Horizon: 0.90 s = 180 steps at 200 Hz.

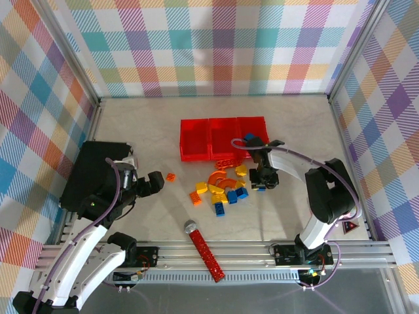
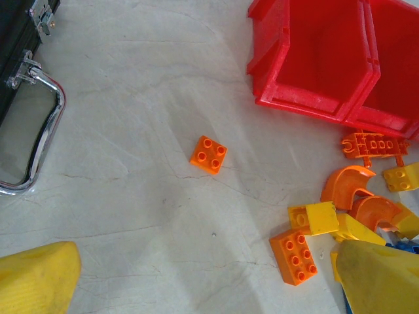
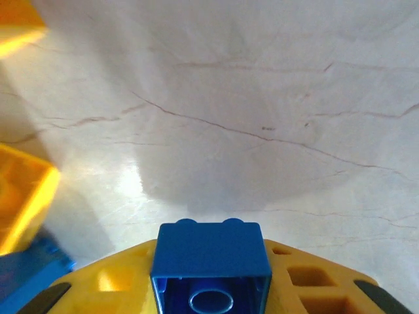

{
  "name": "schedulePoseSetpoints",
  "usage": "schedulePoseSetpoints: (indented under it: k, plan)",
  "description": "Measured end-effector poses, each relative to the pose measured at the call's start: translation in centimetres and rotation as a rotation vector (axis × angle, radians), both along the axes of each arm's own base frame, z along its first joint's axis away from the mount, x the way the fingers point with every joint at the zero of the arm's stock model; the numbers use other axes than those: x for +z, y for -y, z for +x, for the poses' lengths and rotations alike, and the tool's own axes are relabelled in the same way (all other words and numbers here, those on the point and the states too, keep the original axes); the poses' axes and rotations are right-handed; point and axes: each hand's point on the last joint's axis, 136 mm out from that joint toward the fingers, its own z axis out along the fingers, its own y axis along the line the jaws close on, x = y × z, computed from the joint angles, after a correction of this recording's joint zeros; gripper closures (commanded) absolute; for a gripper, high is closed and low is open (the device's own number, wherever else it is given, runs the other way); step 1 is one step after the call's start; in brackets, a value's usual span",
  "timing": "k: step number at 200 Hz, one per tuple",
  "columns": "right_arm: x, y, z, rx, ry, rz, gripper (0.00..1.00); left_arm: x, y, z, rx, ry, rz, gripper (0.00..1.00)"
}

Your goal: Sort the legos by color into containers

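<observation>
Left of the bins (image 1: 222,139) and nearer the arm bases lies a black case (image 1: 91,176). Beside it the left gripper (image 1: 154,182) has its jaws spread wide, with nothing between them. A lone orange brick (image 2: 209,154) sits on the table off the bins' left end, well apart from the other bricks, and the left arm is the nearer one to it. The pile of bricks (image 1: 222,190) lies just in front of the bins' middle. In front of the bins' right end, the right gripper (image 1: 263,183) is clamped on a blue brick (image 3: 211,261), whose hollow underside faces the wrist camera. The bins run in a row from left to right, and the right-hand one lies straight beyond this gripper, away from the bases, so the drop looks like a short reach forward. From above, the gripper partly hides the held brick. In the left wrist view a yellow fingertip (image 2: 380,275) covers part of the pile and the right-hand bin is cut off. Which bin is meant for blue cannot be told
</observation>
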Motion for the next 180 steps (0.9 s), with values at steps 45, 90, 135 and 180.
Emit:
schedulePoseSetpoints:
  k: [45,90,135,180]
  plan:
    - [6.4,-2.1,4.7,0.051,0.166,0.066,0.72,0.0,0.1,0.0,-0.006,0.0,-0.005,0.0]
    - [10.9,-3.6,11.5,0.083,0.291,0.106,0.72,0.5,0.5,-0.3,-0.028,0.019,-0.025,0.0]
    - [9.9,-2.9,16.0,0.075,0.286,0.112,0.73,1.1,0.9,-0.7,-0.052,0.041,-0.049,0.0]
    - [7.1,-2.0,17.3,0.075,0.224,0.107,0.73,1.3,1.4,-0.7,-0.072,0.045,-0.068,0.0]
